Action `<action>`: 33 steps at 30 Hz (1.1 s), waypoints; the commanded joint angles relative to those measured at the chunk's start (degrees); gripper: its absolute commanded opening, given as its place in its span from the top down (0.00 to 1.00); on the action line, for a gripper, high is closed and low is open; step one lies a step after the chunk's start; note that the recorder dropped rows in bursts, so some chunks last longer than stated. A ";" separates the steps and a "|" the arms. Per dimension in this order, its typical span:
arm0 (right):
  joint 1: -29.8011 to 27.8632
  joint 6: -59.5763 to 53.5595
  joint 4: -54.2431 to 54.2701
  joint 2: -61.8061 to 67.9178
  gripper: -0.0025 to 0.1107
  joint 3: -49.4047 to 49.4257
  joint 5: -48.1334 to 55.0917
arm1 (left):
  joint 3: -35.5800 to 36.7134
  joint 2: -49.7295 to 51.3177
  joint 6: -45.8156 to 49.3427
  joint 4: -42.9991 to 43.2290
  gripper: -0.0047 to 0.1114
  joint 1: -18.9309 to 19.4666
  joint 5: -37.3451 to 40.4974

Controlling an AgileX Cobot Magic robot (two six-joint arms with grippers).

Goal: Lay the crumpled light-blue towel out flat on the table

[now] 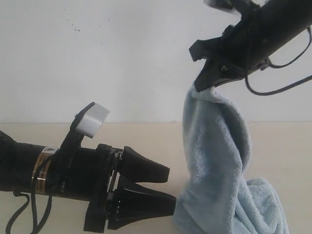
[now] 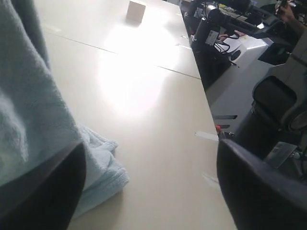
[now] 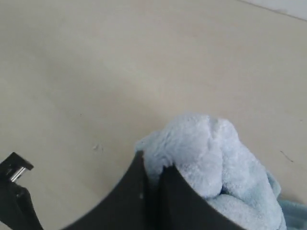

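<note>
The pale blue towel (image 1: 217, 161) hangs in a twisted column from my right gripper (image 1: 200, 87), which is shut on its top end high above the table (image 1: 146, 136). Its lower part is bunched on the tabletop. In the right wrist view the two black fingers pinch the fluffy cloth (image 3: 201, 153) between them. My left gripper (image 1: 171, 187) is low at the left, open, its tips just beside the towel's lower folds. In the left wrist view the towel (image 2: 33, 115) lies against one finger (image 2: 48, 196), and bare table (image 2: 158, 143) shows between the jaws.
A white wall (image 1: 97, 58) rises behind the table. In the left wrist view a small pale box (image 2: 136, 10) stands far off on the table, and dark equipment with cables (image 2: 225, 24) lies beyond the table's edge.
</note>
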 commanded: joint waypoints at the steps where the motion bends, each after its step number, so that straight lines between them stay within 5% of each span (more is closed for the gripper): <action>1: 1.91 -8.53 1.74 5.60 0.83 0.09 -3.93 | -0.34 -0.02 0.41 -3.02 0.34 -0.51 -0.34; 6: 3.39 -10.98 1.61 7.74 0.48 0.09 -13.13 | -0.34 -0.02 0.31 -2.65 0.34 -0.51 -0.34; 9: 3.27 -10.98 0.77 7.35 0.38 0.09 -12.93 | -0.34 -0.02 0.31 -2.90 0.34 -0.51 -0.34; 18: 3.27 -5.93 -19.65 4.04 0.38 0.29 9.65 | -0.34 -0.02 0.31 -3.94 0.34 -0.51 -0.34; 27: 3.27 -7.38 -22.13 4.26 0.38 16.09 9.42 | -0.34 -0.02 -2.23 -3.80 0.34 -0.51 -2.00; 33: 3.27 -7.83 -24.24 4.26 0.38 26.29 -2.74 | -0.34 -0.54 -1.19 -4.56 0.34 -0.51 -2.47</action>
